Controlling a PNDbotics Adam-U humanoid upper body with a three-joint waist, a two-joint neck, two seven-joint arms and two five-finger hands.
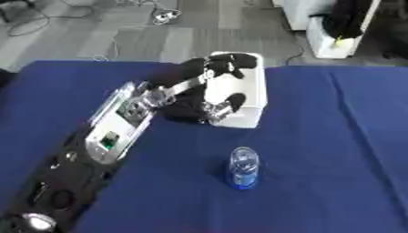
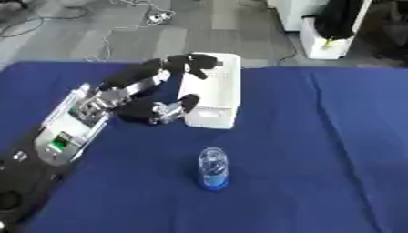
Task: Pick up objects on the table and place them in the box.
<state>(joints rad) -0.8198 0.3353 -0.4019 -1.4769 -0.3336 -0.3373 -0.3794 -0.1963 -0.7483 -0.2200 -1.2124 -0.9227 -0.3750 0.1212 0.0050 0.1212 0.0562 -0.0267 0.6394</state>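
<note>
Right now the robot's left hand (image 1: 213, 79) is in the air, nearer to us than the white box (image 1: 253, 98), which sits far back on the blue table (image 1: 343, 150), with its dark fingers (image 1: 231, 61) spread in front of the far part of the open top and its thumb (image 1: 227, 105) in front of the box's near left side. The fingers look loose and spread, and I cannot see anything in them, so I think the hand is reaching to take hold of the box itself. The clear bottle with a blue label (image 1: 242, 167) stands upright nearer to us, well apart from the box, and it looks like the next thing to pick up; the right hand is not in either view.
</note>
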